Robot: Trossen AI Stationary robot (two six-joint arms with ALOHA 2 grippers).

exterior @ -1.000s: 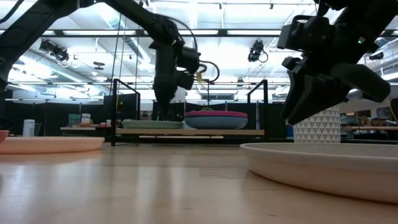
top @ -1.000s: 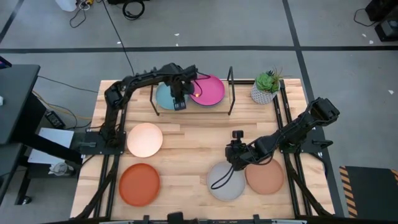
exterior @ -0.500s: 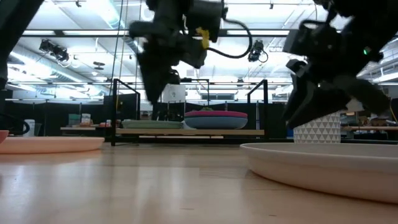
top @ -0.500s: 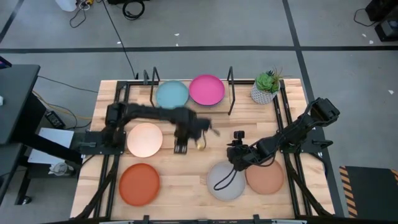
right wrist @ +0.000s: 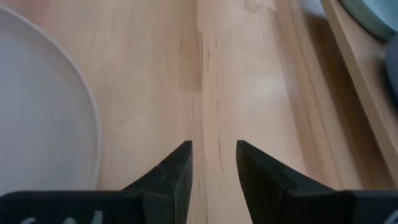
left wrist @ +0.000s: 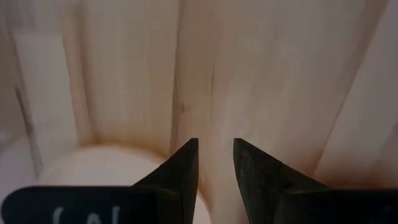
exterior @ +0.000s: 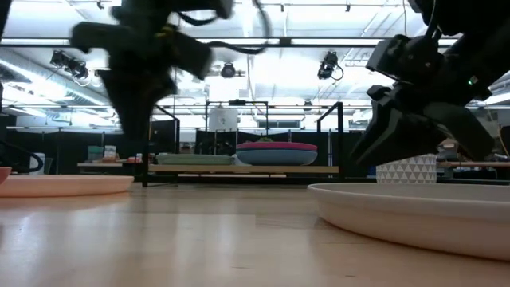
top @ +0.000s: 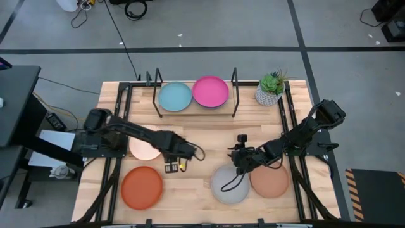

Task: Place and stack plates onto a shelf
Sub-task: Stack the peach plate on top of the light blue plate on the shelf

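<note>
Shelf (top: pixel 193 109): light blue plate (top: pixel 174 97), pink plate (top: pixel 211 92) | left gripper (top: pixel 171 167) empty, narrow gap, near cream plate (top: pixel 142 149), likely next pick | right gripper (top: pixel 237 161) empty, narrow gap, beside grey plate (top: pixel 229 185)

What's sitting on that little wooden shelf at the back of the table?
Two plates lie side by side on the shelf: a light blue plate and a pink plate. Whether other plates lie beneath them cannot be told.

Bare tabletop (top: pixel 202 136) lies open between the shelf (top: pixel 193 106) and the front plates. Left arm (top: pixel 142 134) crosses over the cream plate (top: pixel 140 151); right gripper (top: pixel 238 162) hangs at the grey plate (top: pixel 229 185). Potted plant (top: pixel 271 87) occupies the corner beside the shelf.
</note>
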